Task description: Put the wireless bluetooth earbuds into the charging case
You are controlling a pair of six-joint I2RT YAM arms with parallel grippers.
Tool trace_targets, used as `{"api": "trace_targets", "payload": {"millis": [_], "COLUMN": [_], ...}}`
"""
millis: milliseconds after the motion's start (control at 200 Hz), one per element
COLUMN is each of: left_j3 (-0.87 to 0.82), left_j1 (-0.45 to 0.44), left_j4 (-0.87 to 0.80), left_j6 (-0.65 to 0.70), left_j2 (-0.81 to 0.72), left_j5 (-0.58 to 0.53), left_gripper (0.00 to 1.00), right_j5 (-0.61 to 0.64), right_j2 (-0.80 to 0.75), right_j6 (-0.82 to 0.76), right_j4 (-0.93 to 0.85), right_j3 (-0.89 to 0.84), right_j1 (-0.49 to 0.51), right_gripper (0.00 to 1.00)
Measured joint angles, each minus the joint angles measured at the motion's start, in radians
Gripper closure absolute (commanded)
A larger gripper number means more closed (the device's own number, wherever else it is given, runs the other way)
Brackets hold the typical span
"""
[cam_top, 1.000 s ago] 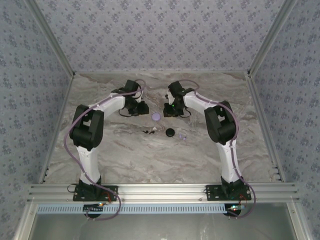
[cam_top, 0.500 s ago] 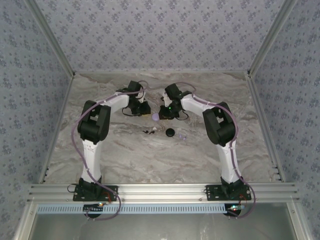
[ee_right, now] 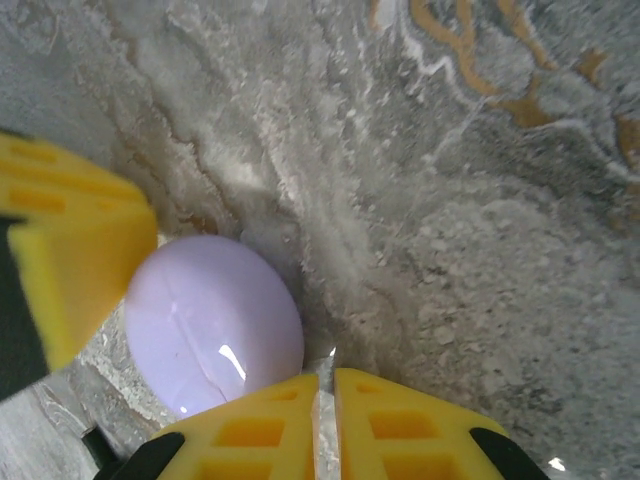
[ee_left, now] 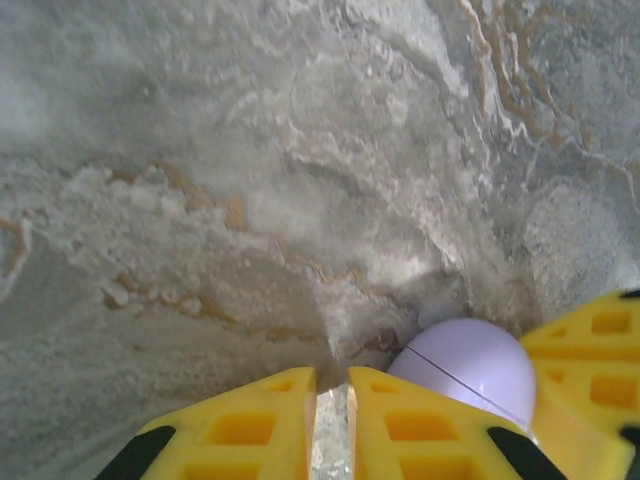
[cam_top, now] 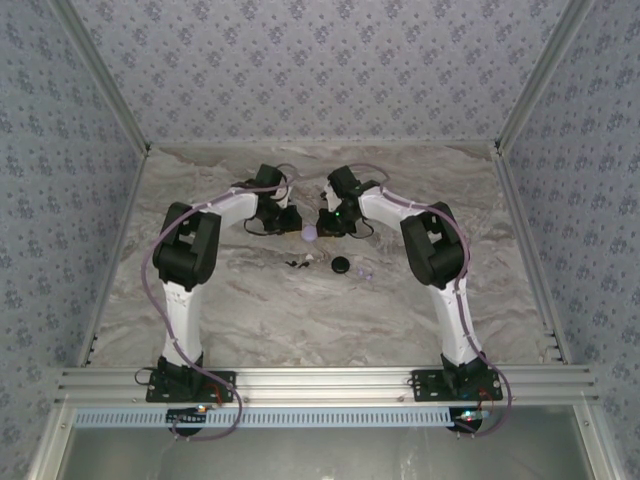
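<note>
The charging case point(cam_top: 309, 235) is a closed round lilac puck lying on the marble table, with its seam line visible. My left gripper point(cam_top: 292, 222) and right gripper point(cam_top: 325, 224) flank it closely from either side. In the left wrist view the case point(ee_left: 465, 365) sits against the right side of my shut left gripper point(ee_left: 332, 385). The right wrist view has the case point(ee_right: 210, 325) just left of my shut right gripper point(ee_right: 326, 385). Neither gripper has anything between its fingers. Two tiny pale earbuds lie nearer the arm bases.
A black round disc point(cam_top: 341, 264) lies just in front of the case, with small dark and white bits point(cam_top: 300, 262) to its left. The other arm's yellow finger point(ee_left: 590, 385) crowds the case's far side. Patterned walls enclose the table point(cam_top: 250, 310).
Both arms have swung inward, bringing the grippers up to either side of the lilac case. Their jaws have closed the last bit.
</note>
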Motion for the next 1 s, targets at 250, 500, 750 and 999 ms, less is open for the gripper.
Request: {"api": "trace_targets", "payload": {"millis": [250,500,750,999], "left_j3": [-0.081,-0.100,-0.153,-0.241], "left_j1": [-0.019,-0.024,-0.010,0.019], "left_j4": [0.010,0.006,0.002,0.132], "left_j6": [-0.002,-0.012,-0.047,-0.156], "left_j2": [-0.054,-0.073,-0.145,-0.209], "left_j5": [0.000,-0.029,-0.066,0.005], "left_gripper": [0.83,0.82,0.72,0.55], "right_j5": [0.012,0.020,0.007,-0.097], "right_j2": [0.024,0.032,-0.036,-0.080], "right_j6": [-0.001,-0.008,-0.008,0.004], "right_j4": [-0.028,-0.045,-0.023,0.043], "right_j3": [0.057,0.069,-0.026,-0.068], "right_j1": [-0.005,-0.015,-0.060,-0.087], "right_gripper": [0.86,0.82,0.75,0.69]}}
